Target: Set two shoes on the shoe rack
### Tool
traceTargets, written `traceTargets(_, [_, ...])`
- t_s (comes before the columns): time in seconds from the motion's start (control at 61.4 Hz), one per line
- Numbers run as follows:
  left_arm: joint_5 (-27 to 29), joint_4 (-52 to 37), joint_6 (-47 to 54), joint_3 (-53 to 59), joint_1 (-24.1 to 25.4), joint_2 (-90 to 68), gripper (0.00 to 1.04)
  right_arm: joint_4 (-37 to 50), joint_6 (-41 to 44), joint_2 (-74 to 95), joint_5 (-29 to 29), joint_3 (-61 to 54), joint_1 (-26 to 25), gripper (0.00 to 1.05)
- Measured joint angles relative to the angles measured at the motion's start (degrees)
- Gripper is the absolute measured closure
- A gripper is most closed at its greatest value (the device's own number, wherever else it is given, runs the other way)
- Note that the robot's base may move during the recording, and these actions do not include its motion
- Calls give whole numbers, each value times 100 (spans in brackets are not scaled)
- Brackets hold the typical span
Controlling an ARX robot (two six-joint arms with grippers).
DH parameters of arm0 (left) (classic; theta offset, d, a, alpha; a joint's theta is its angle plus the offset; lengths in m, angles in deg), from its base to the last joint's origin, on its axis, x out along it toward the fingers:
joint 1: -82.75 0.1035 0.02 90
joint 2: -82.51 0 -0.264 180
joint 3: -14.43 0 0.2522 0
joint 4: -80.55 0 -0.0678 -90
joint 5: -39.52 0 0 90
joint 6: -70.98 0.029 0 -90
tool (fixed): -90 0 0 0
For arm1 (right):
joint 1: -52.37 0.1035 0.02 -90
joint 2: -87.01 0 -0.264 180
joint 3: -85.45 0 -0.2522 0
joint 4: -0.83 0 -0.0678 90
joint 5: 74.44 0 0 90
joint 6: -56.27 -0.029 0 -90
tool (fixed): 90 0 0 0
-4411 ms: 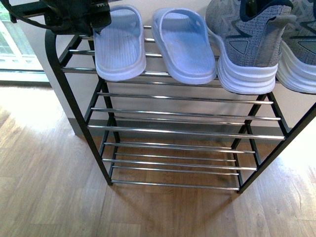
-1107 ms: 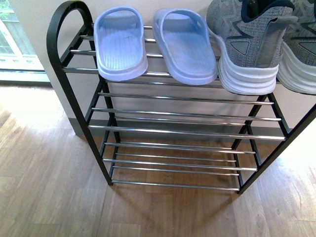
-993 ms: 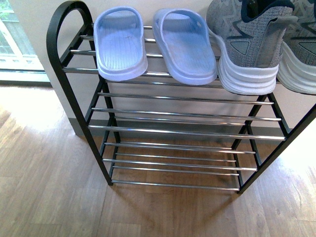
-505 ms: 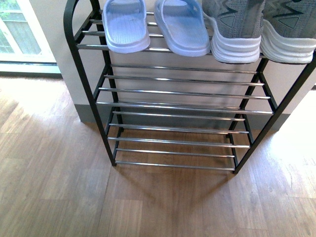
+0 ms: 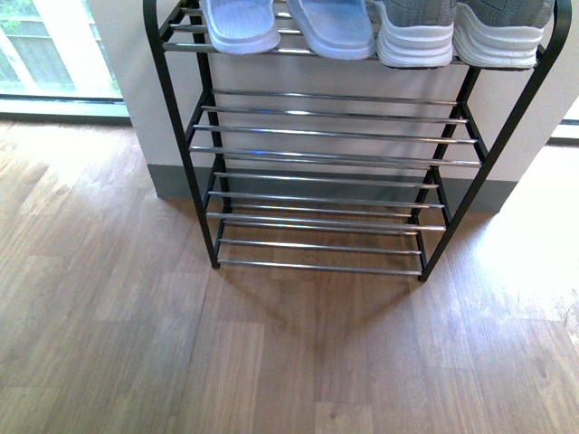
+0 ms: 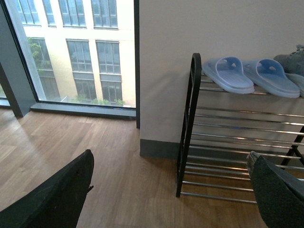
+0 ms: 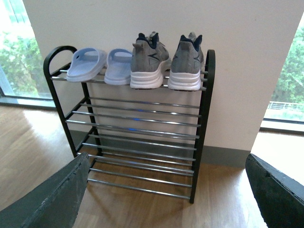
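Two grey knit sneakers (image 7: pixel 147 64) (image 7: pixel 187 64) with white soles stand side by side on the top shelf of the black shoe rack (image 7: pixel 205 118), at its right end. In the front view their white soles (image 5: pixel 414 41) (image 5: pixel 500 38) and part of their grey uppers show at the top edge, above the rack's chrome bars (image 5: pixel 335 131). My left gripper (image 6: pixel 171 190) is open and empty, well back from the rack (image 6: pixel 189 123), off its left end. My right gripper (image 7: pixel 166 190) is also open and empty, facing the rack from a distance. Neither arm appears in the front view.
A pair of light blue slippers (image 7: pixel 102 64) lies on the top shelf left of the sneakers, also seen as slippers (image 5: pixel 285 23) in the front view. The lower shelves hold nothing. Wooden floor (image 5: pixel 271 353) spreads before the rack. A wall (image 6: pixel 213 28) stands behind it, a tall window (image 6: pixel 76 52) to its left.
The front view has drawn back and tilted down from the rack: the shoes slid up to the frame's top edge and more floor shows. The left arm seen earliest is gone from it.
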State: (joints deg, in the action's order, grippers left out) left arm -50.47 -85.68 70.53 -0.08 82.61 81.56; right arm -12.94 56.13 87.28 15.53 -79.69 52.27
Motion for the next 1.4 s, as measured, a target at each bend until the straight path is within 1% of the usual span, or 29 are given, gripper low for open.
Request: traceTargets(1.4, [0, 0, 0, 0, 0, 0, 9, 0, 0, -7, 0, 0, 0, 9])
